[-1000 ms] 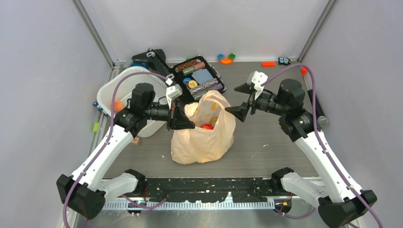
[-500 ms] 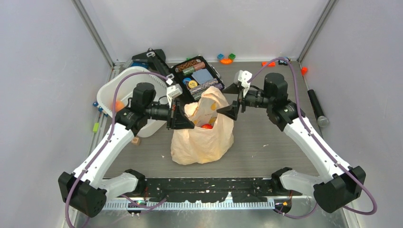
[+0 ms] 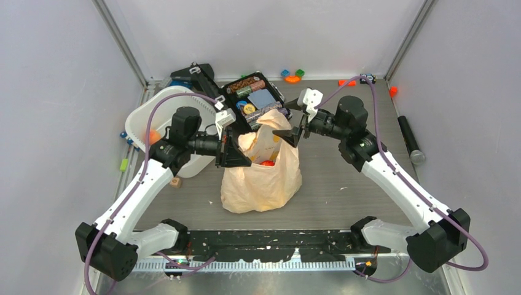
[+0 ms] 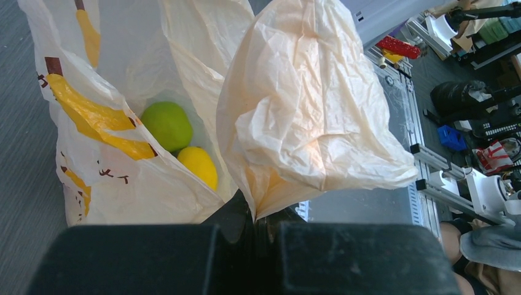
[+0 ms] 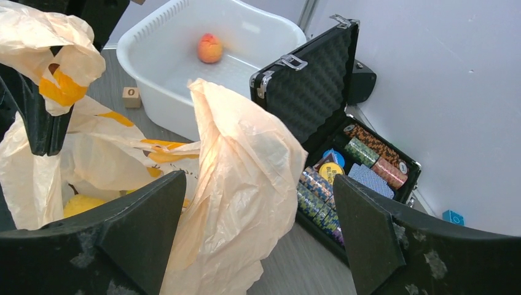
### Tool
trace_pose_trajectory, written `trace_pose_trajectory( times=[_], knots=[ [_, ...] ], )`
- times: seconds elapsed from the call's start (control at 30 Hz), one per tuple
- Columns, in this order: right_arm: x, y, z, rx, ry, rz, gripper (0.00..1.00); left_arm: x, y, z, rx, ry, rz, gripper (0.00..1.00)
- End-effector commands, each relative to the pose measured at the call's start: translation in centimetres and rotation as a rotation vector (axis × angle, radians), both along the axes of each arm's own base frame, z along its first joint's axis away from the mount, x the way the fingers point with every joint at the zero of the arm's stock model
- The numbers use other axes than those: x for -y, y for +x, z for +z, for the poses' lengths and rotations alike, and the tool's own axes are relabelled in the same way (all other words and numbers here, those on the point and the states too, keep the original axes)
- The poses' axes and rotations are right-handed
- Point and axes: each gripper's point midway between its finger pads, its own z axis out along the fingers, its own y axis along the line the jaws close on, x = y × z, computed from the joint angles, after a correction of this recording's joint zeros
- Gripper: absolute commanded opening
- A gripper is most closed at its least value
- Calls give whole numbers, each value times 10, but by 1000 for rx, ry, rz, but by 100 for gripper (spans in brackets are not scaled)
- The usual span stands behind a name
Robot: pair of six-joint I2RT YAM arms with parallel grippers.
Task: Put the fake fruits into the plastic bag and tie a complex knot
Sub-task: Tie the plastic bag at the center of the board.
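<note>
The plastic bag [image 3: 261, 181], fake fruits [image 4: 167, 125] inside, stands mid-way along the bench [image 3: 344, 181], its left handle [image 4: 307, 117] held up by the clamped left fingers [image 4: 153, 258] so the wide-spread right fingers [image 5: 141, 227], straddling the right handle [image 5: 246, 166], can seize it for knotting

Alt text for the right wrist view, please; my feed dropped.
The open right gripper frames a raised flap of the plastic bag. Behind it a white tub holds one peach-coloured fruit; an open black case of chips stands at right.
</note>
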Motion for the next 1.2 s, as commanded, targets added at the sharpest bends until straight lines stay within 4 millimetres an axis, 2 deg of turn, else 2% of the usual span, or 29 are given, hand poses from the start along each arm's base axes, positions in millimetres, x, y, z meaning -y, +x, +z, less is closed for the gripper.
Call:
trace_pose_trajectory(
  times=[0.0, 0.1, 0.13, 0.2, 0.3, 0.33, 0.4, 0.43, 0.47, 0.5, 0.53, 0.6, 0.73, 0.77, 0.8, 0.83, 0.87, 0.9, 0.93, 0.97, 1.0, 1.03, 1.17],
  knots=[
    [-4, 7, 6, 66, 1, -38, 98, 0, -3, 22, 40, -42, -18, 0],
    [-8, 4, 3, 69, -21, -32, 100, 0, -2, 22, 38, -43, -14, 0],
    [-8, 4, 2, 72, -26, -37, 98, 0, -1, 22, 37, -43, -11, 0],
    [-10, 5, 0, 64, -35, -47, 89, -1, 0, 23, 32, -45, -3, 0],
    [-8, 9, 0, 55, -33, -81, 68, -1, 3, 24, 29, -53, 11, 0],
    [-7, 9, 0, 46, -29, -85, 64, -1, 4, 26, 29, -58, 16, 0],
    [-7, 8, 0, 35, -23, -87, 47, -1, 6, 26, 25, -63, 28, 0],
    [-7, 7, 0, 29, -20, -87, 42, -2, 7, 26, 21, -63, 37, 0],
    [-8, 6, 0, 20, -13, -84, 31, -2, 10, 26, 17, -63, 47, 0],
    [-9, 5, 1, 16, -8, -81, 25, -2, 11, 26, 14, -64, 56, 0],
    [-9, 4, 2, 7, 5, -81, 16, -2, 13, 27, 9, -67, 64, 0],
    [-8, 3, 2, -6, 26, -87, 7, -3, 16, 29, 5, -73, 80, 0],
    [-5, -8, 13, -16, 121, -87, 5, -7, 25, 25, -17, -58, 144, 0],
    [-3, -17, 27, 3, 176, -69, 5, -8, 29, 24, -32, -51, 168, 0],
    [-4, -22, 22, -10, 187, -51, 5, -8, 32, 22, -58, -44, 179, 0],
    [-2, -31, 35, 3, 237, -32, 5, -7, 34, 21, -86, -36, 184, 0],
    [-3, -38, 30, -11, 245, -5, 5, -6, 36, 20, -112, -24, 190, 0],
    [-1, -48, 41, -1, 281, 18, 5, -6, 39, 17, -143, -4, 203, 0],
    [-3, -56, 38, -17, 287, 56, 5, -6, 43, 14, -169, 17, 218, 0],
    [-2, -65, 47, -20, 318, 83, 5, -7, 45, 13, -184, 34, 225, 0],
    [-3, -72, 44, -31, 320, 114, 5, -7, 46, 12, -194, 49, 227, 0],
    [-2, -79, 50, -32, 343, 136, 5, -6, 46, 12, -197, 62, 230, 0],
    [-8, -99, 41, -67, 328, 223, 5, 1, 45, 9, -221, 131, 230, 0]
  ],
)
